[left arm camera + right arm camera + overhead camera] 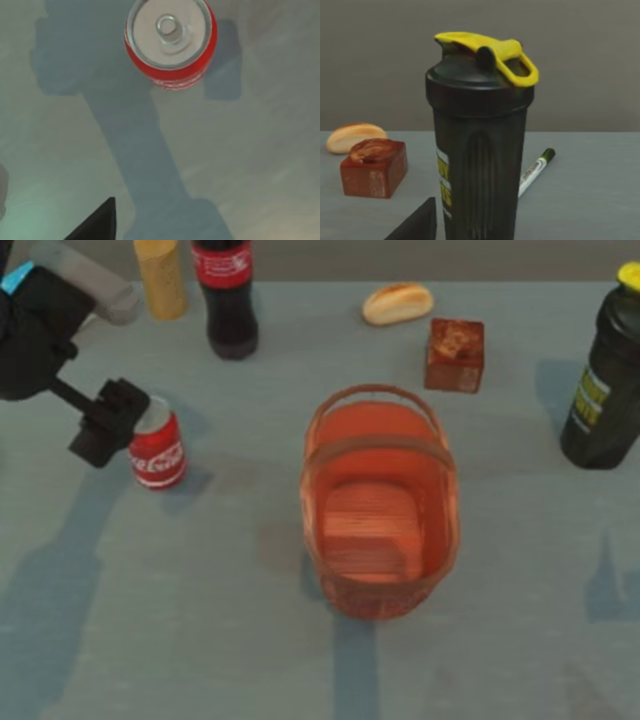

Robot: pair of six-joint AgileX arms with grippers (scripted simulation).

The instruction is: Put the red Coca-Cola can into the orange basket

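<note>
The red Coca-Cola can (pixel 158 451) stands upright on the left side of the table; from above, its silver top (pixel 170 30) shows in the left wrist view. My left gripper (pixel 108 423) hovers just left of the can, open and holding nothing. Only one of its dark fingertips (pixel 100 224) shows in the wrist view, well apart from the can. The orange basket (pixel 325 540) sits at the table's middle with its hoop handle (pixel 372 392) up and nothing inside. My right arm is out of the top view; one of its fingertips (pixel 420 222) shows, holding nothing.
At the back stand a yellow bottle (pixel 161 278) and a tall cola bottle (pixel 227 295). A bread roll (pixel 397 303) and a brown-red cube box (pixel 455 354) lie behind the basket. At the right edge stands a black shaker (pixel 605 380), with a marker (pixel 536 170) behind it.
</note>
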